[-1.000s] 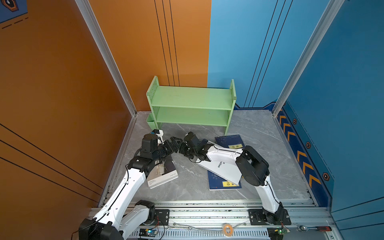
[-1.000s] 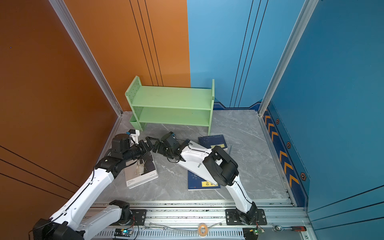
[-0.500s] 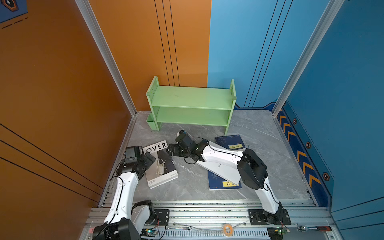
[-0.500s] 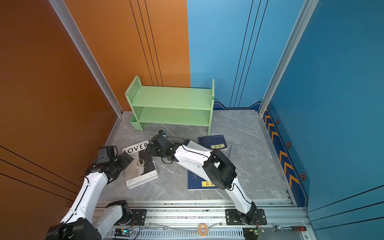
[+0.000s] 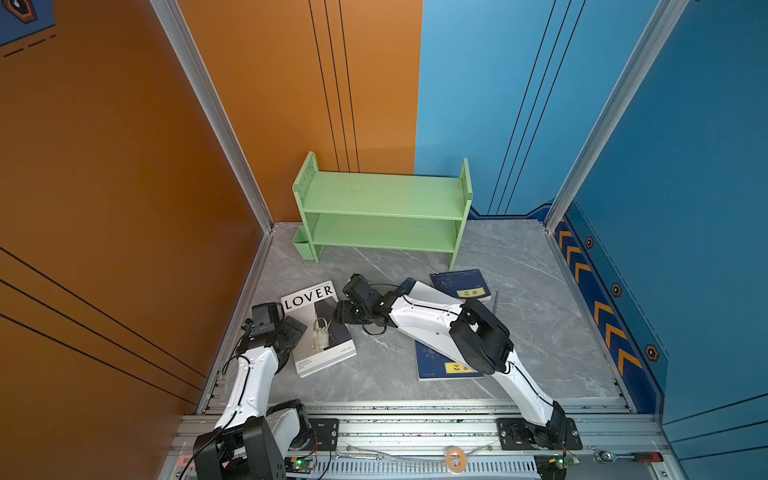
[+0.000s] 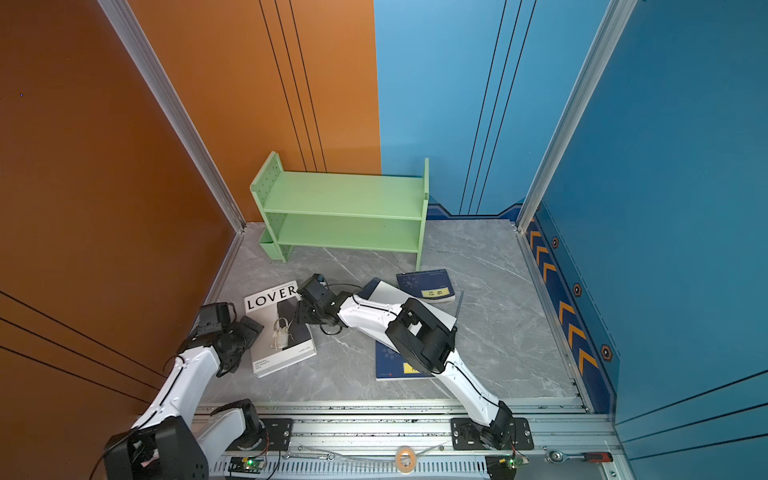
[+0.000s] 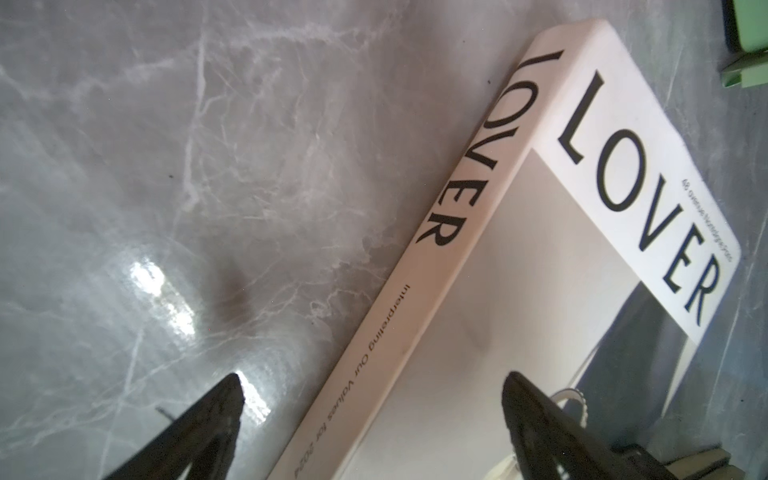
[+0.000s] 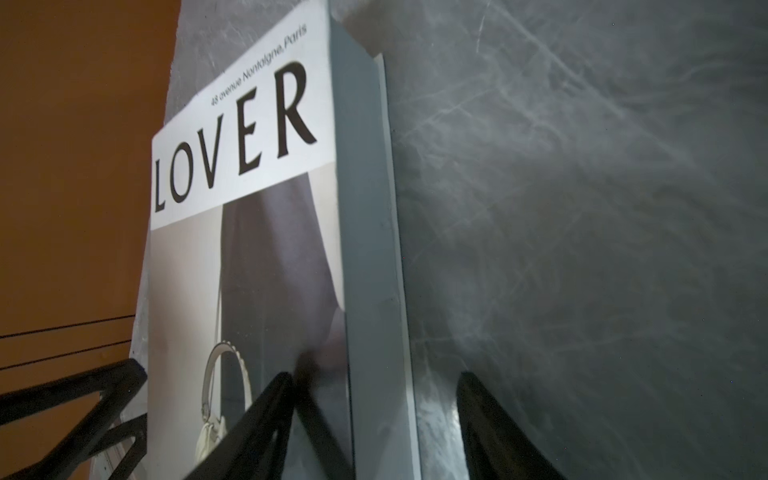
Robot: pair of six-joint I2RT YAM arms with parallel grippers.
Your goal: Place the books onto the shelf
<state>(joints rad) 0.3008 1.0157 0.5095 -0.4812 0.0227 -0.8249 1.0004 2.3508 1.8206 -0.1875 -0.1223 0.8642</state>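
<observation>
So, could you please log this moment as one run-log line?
LOVER book: flat on table | left gripper: open, astride spine | right gripper: open, astride opposite edge | shelf: no books

The left arm pulls back from the middle of the tabletop (image 5: pixel 376 376) toward its own side, so the LOVER book (image 5: pixel 309 300) now shows its whole title. The left end effector (image 5: pixel 293 328) now sits at the book's spine, one finger over the cover and one over the stone. The right end effector (image 5: pixel 343 312) shifts sideways to the book's opposite edge and straddles it (image 8: pixel 374 379), jaws narrower than a second ago.
</observation>
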